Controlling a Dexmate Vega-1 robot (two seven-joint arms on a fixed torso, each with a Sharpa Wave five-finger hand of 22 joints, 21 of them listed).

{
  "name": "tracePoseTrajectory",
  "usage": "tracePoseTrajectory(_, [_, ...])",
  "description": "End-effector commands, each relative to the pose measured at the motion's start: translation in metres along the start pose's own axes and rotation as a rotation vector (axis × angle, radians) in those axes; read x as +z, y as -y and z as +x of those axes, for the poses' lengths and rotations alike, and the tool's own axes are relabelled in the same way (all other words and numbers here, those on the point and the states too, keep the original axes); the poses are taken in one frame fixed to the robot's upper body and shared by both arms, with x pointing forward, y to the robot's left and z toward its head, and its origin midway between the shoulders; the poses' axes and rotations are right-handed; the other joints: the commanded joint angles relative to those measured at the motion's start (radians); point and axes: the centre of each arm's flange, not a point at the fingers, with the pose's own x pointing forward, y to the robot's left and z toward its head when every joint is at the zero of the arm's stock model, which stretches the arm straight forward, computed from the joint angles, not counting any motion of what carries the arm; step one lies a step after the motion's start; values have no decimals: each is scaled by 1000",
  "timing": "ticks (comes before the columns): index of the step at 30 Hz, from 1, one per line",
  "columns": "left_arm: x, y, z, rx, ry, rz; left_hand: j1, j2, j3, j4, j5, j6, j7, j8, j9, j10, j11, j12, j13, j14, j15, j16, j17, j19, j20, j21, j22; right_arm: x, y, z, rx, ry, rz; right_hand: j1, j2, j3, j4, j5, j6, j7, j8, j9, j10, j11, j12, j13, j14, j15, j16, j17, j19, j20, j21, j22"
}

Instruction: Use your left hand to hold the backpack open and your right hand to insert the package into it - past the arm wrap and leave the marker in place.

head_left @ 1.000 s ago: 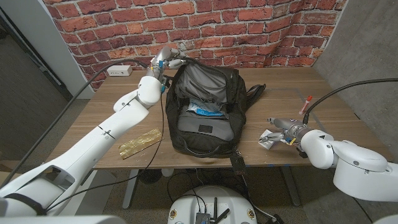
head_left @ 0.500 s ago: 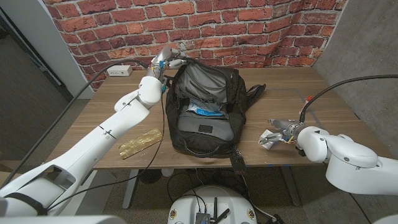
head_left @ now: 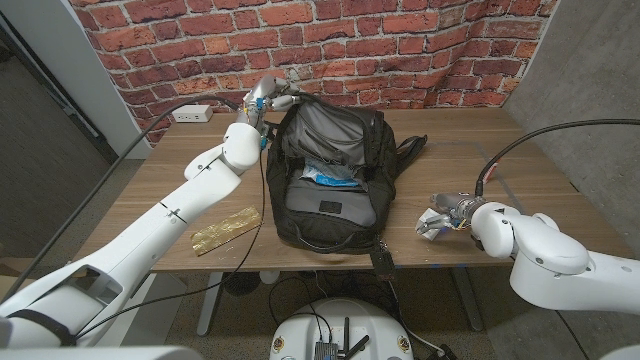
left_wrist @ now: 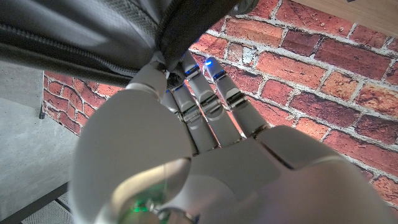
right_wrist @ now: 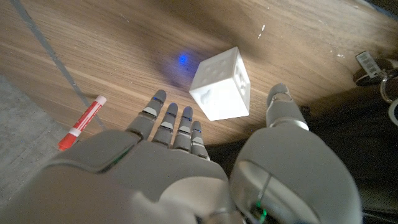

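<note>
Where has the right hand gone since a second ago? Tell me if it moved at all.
Barely, if at all. The right hand hangs over the white package, right of the backpack, as before; only the forearm behind it swung nearer.

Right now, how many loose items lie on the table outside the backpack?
3. A gold packet left of the backpack, a white package under the right hand, and a red marker beyond it. Others may be hidden behind the backpack.

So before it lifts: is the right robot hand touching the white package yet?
Apart. The right wrist view shows bare wood between the right robot hand and the white package.
</note>
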Motion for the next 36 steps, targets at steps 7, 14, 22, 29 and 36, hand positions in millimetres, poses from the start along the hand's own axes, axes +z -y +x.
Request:
tracePoseTrajectory(7, [-2, 3, -1, -1, -6, -6, 6, 12, 11, 3, 8, 3, 4, 2, 3, 17, 5, 5, 5, 24, -9, 4, 4, 14, -113, -2, 4, 3, 0, 5, -45, -8, -27, 46, 12, 20, -5, -2, 104, -9, 54, 10, 104, -37, 45, 39, 101, -54, 57, 32, 61, -34, 9, 5])
tracePoseTrajectory(14, [-2, 4, 0, -2, -7, -6, 6, 12, 11, 3, 8, 3, 3, 2, 3, 17, 5, 5, 5, 25, -9, 3, 4, 13, -114, -3, 3, 3, -1, 5, -60, -17, -33, 70, 13, 23, -7, -5, 156, -19, 84, 14, 171, -59, 72, 61, 169, -91, 98, 54, 98, -55, 11, 5])
tracePoseTrajectory(22, [-2, 3, -1, 3, -6, -8, 6, 11, 12, 3, 8, 3, 6, 1, 4, 18, 3, 5, 5, 27, -9, 3, 5, 13, -114, -5, 3, 4, -2, 6, -79, -30, -50, 95, 14, 23, -8, -7, 207, -26, 115, 19, 243, -83, 99, 84, 253, -130, 150, 83, 147, -85, 16, 6])
tracePoseTrajectory(29, [-3, 3, -2, 8, -10, -8, 6, 12, 12, 3, 8, 3, 4, 1, 4, 16, 4, 4, 5, 29, -9, 3, 5, 12, -114, -6, 3, 6, -2, 7, -92, -45, -60, 124, 16, 24, -10, -9, 259, -41, 145, 22, 311, -108, 125, 101, 321, -164, 198, 112, 174, -98, 16, 7])
tracePoseTrajectory(36, [-4, 1, -4, 16, -12, -7, 6, 11, 11, 3, 8, 4, 5, 1, 4, 19, 1, 5, 5, 31, -9, 3, 5, 12, -114, -7, 3, 8, -2, 8, -107, -54, -72, 160, 22, 21, -10, -13, 322, -61, 177, 22, 366, -134, 147, 121, 390, -205, 253, 151, 214, -123, 20, 8])
